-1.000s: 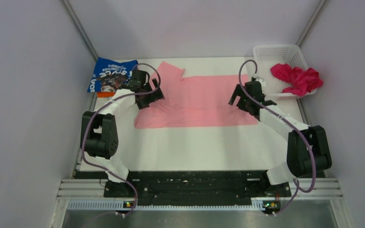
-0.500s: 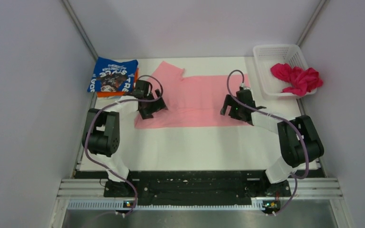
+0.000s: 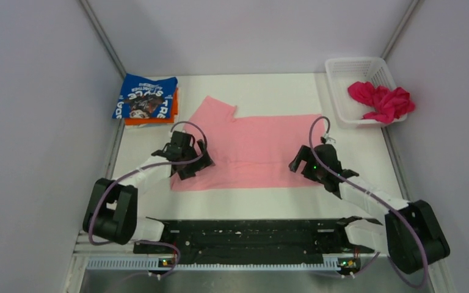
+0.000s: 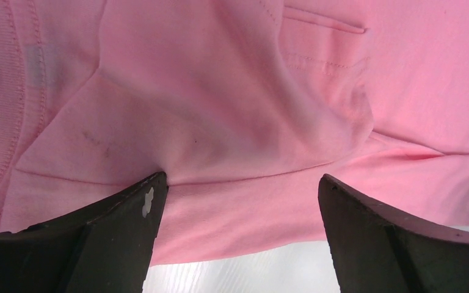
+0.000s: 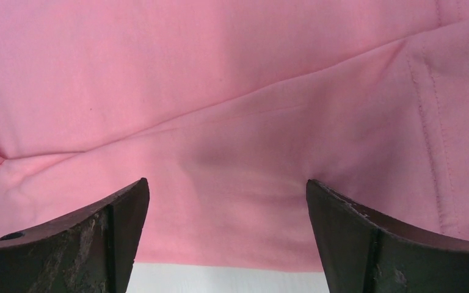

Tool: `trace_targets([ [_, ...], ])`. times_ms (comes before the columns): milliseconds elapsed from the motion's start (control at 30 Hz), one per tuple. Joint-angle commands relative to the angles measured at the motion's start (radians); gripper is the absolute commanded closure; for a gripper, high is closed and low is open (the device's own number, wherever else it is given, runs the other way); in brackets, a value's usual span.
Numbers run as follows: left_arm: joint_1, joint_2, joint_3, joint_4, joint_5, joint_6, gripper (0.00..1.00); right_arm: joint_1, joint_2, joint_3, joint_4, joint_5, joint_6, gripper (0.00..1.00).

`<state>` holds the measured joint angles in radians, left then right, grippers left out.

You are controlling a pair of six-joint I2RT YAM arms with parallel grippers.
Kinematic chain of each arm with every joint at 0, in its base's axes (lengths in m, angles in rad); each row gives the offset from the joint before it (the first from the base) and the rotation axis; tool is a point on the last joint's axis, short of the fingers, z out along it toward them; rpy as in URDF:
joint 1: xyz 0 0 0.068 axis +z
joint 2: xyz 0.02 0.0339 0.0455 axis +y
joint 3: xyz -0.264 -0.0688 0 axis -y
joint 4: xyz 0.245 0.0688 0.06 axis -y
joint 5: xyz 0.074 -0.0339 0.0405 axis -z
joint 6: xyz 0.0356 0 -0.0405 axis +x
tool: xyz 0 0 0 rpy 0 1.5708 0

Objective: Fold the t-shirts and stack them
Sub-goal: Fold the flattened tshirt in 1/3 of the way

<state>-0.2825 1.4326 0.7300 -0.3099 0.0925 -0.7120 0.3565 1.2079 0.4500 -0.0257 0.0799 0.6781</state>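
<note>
Top external view: a blue t-shirt point(image 3: 145, 96) lies on an orange t-shirt point(image 3: 143, 121), far-left of the spread pink t-shirt point(image 3: 256, 143). The left claw point(image 3: 189, 162) gapes wide and empty over the pink shirt's near-left edge, and the right claw point(image 3: 304, 162) does likewise at its near-right edge. Far-right of it, a magenta t-shirt point(image 3: 381, 101) sits in the basket point(image 3: 351, 67).

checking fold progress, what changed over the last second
Both arms drew back toward their bases, and the light pink cloth t-shirt slid nearer with them. The left gripper and right gripper stayed open over its near hem. Unchanged: the blue printed t-shirt on the orange t-shirt, the magenta t-shirt in the white plastic basket.
</note>
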Motion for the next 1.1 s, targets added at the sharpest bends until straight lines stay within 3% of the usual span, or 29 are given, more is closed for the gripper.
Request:
trace_targets([
  [0,-0.042,-0.083,-0.158,-0.169,-0.036,-0.085,0.01,0.044,-0.129,-0.132,-0.29,-0.053,0.108,0.01],
  [133,-0.102,-0.199,-0.199,-0.245,-0.1,-0.156,0.01,0.074,-0.238,-0.158,-0.401,-0.062,0.161,0.01],
  [367,-0.11,-0.333,-0.221,-0.355,-0.135,-0.197,0.01,0.077,-0.389,-0.175,-0.491,-0.047,0.221,0.01],
  [667,-0.115,-0.383,-0.253,-0.389,-0.119,-0.21,0.01,0.076,-0.408,-0.168,-0.512,-0.06,0.217,0.01],
  [1067,-0.118,-0.422,-0.155,-0.381,-0.127,-0.176,0.01,0.076,-0.505,-0.079,-0.504,-0.014,0.13,0.01],
])
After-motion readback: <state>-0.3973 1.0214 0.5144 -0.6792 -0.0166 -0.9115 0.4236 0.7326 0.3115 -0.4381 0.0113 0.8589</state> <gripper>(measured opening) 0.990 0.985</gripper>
